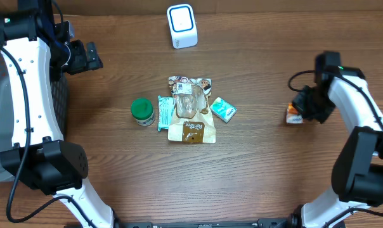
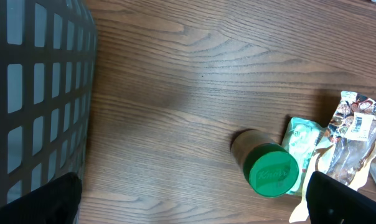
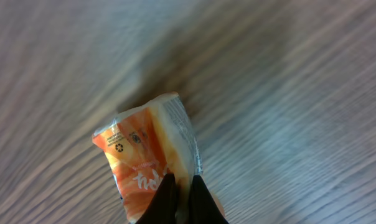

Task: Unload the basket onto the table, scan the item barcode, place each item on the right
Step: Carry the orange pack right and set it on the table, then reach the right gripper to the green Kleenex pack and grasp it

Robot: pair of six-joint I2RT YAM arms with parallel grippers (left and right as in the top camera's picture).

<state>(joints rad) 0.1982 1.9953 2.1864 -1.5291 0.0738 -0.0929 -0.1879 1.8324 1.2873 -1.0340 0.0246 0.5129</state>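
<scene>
The right tool [image 3: 180, 186] is pinched narrow on the edge of an orange packet [image 3: 144, 155] at the right side of the desk [image 1: 261, 164], well apart from the white scanner [image 1: 182, 25] at the far edge. The left tool [image 1: 93, 58] stands wide, holding nothing, at the far left beside a mesh basket [image 2: 32, 93]. A green-lidded jar [image 1: 142, 111] and snack bags [image 1: 191, 120] lie mid-desk.
</scene>
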